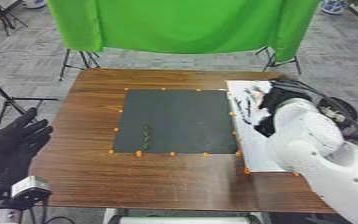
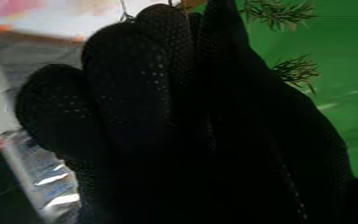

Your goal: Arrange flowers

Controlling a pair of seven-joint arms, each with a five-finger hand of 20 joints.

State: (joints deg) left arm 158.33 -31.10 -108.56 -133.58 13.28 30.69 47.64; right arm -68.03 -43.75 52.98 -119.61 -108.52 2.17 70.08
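The table (image 1: 78, 155) is brown wood, grained and softly glossy, bearing a smooth, matt dark mat (image 1: 175, 120) and a smooth white sheet (image 1: 262, 162). The hanging cloth (image 1: 184, 25) is green and matt, in soft folds. Matt black fabric, pebbled with fine dots, covers the right hand (image 1: 275, 107). Its arm (image 1: 304, 130) looks like smooth white plastic. Silvery wrapping (image 2: 53, 176) gleams, crinkled.

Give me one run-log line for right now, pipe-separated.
Left hand: open, left of table | right hand: over white sheet | green sprig: lying on dark mat
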